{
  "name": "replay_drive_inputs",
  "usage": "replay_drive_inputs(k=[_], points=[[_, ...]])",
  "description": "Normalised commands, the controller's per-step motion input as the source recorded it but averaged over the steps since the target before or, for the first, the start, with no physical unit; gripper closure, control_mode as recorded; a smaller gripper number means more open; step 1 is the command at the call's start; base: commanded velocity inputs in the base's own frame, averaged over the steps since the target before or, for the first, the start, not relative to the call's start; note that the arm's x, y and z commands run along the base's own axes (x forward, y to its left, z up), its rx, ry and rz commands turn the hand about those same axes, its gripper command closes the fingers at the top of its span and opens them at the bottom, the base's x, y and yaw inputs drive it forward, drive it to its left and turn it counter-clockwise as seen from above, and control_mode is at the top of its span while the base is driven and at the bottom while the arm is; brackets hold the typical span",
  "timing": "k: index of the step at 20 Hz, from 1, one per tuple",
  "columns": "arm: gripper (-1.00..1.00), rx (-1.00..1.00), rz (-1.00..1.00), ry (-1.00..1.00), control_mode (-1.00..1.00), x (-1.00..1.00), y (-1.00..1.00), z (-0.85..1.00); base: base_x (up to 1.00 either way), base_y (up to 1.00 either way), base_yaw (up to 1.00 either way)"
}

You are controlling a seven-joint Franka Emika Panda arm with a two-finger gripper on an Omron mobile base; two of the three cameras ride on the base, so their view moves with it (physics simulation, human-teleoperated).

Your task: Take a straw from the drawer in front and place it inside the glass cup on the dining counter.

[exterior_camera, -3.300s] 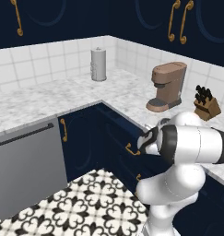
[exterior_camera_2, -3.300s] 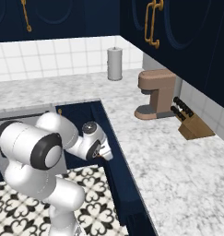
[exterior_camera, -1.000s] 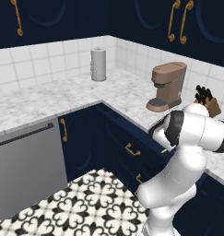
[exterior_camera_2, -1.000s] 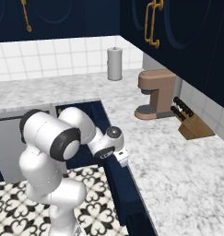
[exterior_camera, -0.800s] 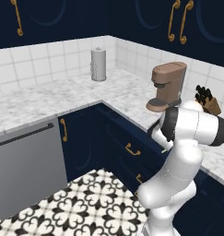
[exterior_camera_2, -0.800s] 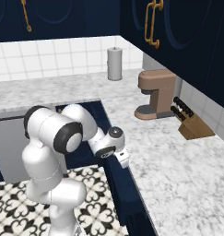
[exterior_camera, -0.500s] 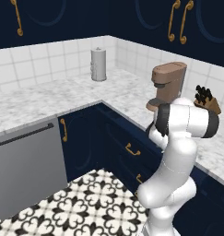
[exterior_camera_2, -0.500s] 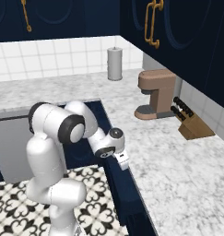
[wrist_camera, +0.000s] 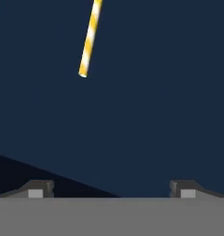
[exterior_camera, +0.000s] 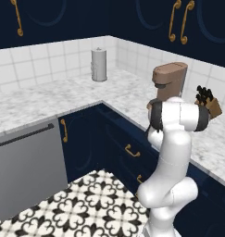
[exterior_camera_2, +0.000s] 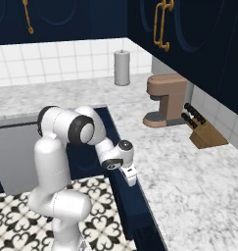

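No readable text or labels anywhere

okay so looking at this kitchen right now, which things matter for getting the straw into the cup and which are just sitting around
Belongs to the job:
- straw, yellow-and-white striped, lying on the navy drawer floor
- pincer, open, nothing held

Just lying about:
- coffee machine
- knife block
- paper towel roll
- dishwasher
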Motion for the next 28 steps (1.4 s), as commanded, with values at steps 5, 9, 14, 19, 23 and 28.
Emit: replay_drive_inputs(k=[5, 9, 14, 19, 23, 28], points=[[-1.0, 0.07, 0.04, 0.11, -1.0, -0.51, 0.17, -0.12, 0.0, 0.0, 0.0], [-1.0, 0.05, 0.02, 0.12, -1.0, -0.64, 0.47, -0.02, 0.0, 0.0, 0.0], [-1.0, 0.02, 0.0, 0.03, -1.0, -0.63, 0.87, 0.0, 0.0, 0.0, 0.0], [-1.0, 0.0, 0.0, 0.05, -1.0, -0.41, 0.98, 0.16, 0.0, 0.0, 0.0], [-1.0, 0.03, 0.0, 0.02, -1.0, -0.1, 0.55, 0.4, 0.0, 0.0, 0.0], [-1.0, 0.03, 0.0, 0.0, -1.0, 0.46, -0.05, 0.48, 0.0, 0.0, 0.0]])
